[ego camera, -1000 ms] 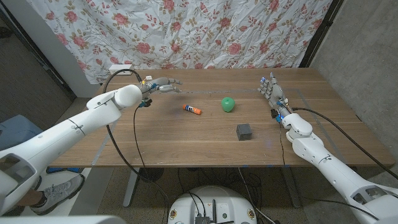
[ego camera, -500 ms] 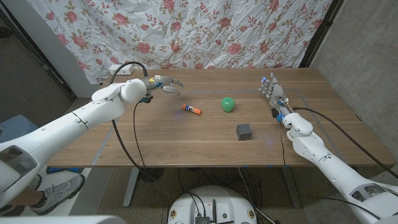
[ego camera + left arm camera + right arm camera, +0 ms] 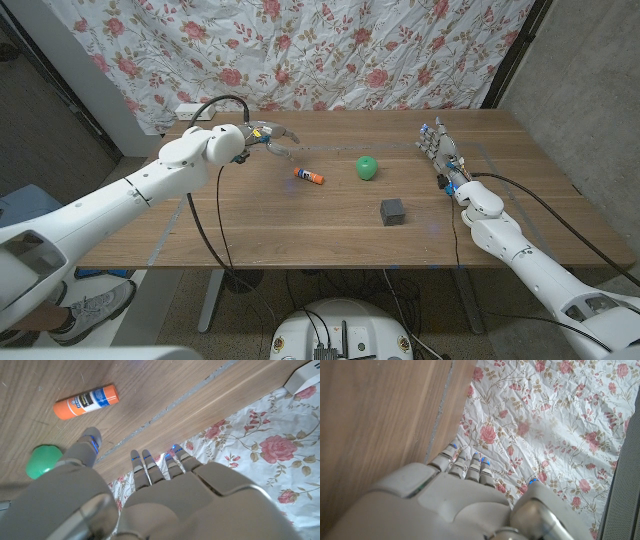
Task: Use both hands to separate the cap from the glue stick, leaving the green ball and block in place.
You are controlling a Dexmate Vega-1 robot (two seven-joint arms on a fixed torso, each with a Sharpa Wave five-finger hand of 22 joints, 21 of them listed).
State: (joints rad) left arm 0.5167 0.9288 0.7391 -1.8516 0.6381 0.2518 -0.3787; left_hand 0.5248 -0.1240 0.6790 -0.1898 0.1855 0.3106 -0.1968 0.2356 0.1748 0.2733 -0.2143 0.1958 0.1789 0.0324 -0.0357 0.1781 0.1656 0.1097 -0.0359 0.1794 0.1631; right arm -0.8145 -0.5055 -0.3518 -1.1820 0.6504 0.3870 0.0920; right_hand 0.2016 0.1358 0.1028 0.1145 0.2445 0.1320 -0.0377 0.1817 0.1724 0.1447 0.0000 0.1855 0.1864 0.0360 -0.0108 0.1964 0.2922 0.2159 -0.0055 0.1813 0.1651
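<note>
Floral cloth hangs behind the wooden bench (image 3: 300, 215), and on the boards I have the glue stick (image 3: 309, 176) lying on its side near the middle, orange at both ends with a blue, white and black label between, untouched. The green ball (image 3: 367, 167) sits just to its right, and the dark block (image 3: 392, 211) lies nearer me, apart from both.

My left hand (image 3: 268, 136) hovers up and to the left of the glue stick, its fingers (image 3: 145, 466) spread and holding nothing; in the left wrist view the stick shows beyond the fingertips with the ball off to one side. My right hand (image 3: 441, 152) stands at the far right of the bench, well apart from everything, fingers loosely straight and empty.

I judge the step in hand to be the left-hand reach. I want to come down over the body, thumb one side and fingers the other, gripping away from the cap end so the right hand has room to take it. I should approach from the left, since a sweep from the other side risks nudging the ball, which would roll easily.
</note>
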